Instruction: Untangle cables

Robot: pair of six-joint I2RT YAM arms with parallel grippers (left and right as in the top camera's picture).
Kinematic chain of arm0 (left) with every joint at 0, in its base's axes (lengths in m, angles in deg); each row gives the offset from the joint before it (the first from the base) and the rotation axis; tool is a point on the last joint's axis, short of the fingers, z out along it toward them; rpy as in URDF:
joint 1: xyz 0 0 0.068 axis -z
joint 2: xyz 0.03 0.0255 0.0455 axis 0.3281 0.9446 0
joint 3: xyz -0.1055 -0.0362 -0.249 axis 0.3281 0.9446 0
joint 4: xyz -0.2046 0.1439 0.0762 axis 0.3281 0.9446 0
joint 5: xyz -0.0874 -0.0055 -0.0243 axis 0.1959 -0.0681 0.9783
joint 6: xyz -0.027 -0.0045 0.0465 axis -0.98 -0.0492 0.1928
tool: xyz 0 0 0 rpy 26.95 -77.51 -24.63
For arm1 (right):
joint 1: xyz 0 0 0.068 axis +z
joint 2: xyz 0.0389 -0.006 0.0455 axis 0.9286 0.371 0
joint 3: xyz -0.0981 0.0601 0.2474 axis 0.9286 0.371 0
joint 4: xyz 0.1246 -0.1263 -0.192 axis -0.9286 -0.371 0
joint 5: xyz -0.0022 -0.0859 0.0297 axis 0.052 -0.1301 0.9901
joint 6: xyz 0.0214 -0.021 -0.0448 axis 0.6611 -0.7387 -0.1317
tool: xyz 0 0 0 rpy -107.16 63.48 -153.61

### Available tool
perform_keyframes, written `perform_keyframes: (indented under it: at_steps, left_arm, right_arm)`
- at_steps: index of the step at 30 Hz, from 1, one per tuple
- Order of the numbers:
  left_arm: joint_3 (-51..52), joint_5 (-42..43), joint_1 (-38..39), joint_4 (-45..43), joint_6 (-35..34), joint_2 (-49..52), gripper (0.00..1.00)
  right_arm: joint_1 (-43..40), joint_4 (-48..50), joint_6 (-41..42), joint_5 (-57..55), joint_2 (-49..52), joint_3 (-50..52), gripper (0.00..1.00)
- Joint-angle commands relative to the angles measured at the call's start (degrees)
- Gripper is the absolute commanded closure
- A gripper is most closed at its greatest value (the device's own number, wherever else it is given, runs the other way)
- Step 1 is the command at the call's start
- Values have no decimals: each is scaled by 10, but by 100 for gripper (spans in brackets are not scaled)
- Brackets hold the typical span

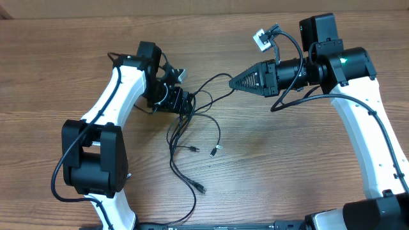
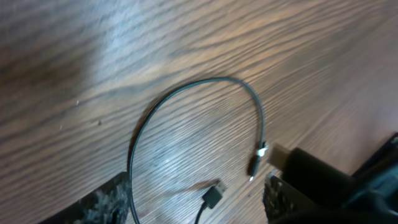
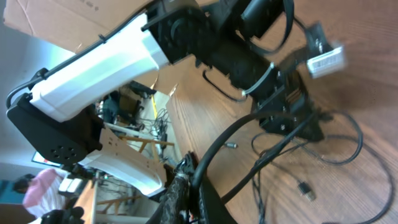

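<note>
- The wooden table (image 1: 268, 166) carries everything, and the cables (image 1: 189, 110) lie at its middle, between your two arms.
- Your left gripper (image 1: 182, 102) is down over the knotted part. Its wrist view shows the fingers (image 2: 107, 200) spread wide with one loop (image 2: 186, 90) lying between them, and nothing is pinched.
- Your right gripper (image 1: 233, 82) points at the tangle with its fingers pressed together. They seem to be pinching a strand (image 1: 217, 76) that runs from the tip toward the knot. The right wrist view shows that black cord (image 3: 214, 152) coming out from between them.
- Loose tails trail from the knot toward the near edge, bunched together, so that side isn't free yet.
- For this step, pin the knot before you pull: close the left fingers on the bundle itself, not on the free loop.
- Then draw the right hand away slowly and low along the table, and watch that the strand slides instead of tightening.
- Mind the small plugs: a flat one (image 2: 212, 194) and a slim one (image 2: 255, 165) sit just beside the left fingers, and either could snag in a loop.
</note>
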Motion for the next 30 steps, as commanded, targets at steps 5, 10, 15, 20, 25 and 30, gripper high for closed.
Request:
perform_keyframes:
  at_steps: [5, 10, 15, 20, 25, 30]
  left_arm:
    - [62, -126, -37, -16, -73, 17, 30]
    - [67, -76, -68, -12, -71, 17, 29]
    - [67, 45, -79, -15, 1, 17, 30]
    - [67, 68, -75, -24, 0, 17, 31]
    - [66, 95, -56, -37, -11, 17, 37]
    - [62, 95, -25, -74, -70, 15, 44]
  right_arm:
    - [-16, 53, 0, 45, -101, -12, 96]
    - [-17, 56, 2, -14, -137, -12, 96]
    - [-17, -3, 2, -113, -136, -12, 80]
    - [-17, -75, 1, -195, -117, -11, 50]
    - [-17, -115, 1, -240, -94, 4, 50]
    - [-17, -128, 38, -306, -72, 4, 44]
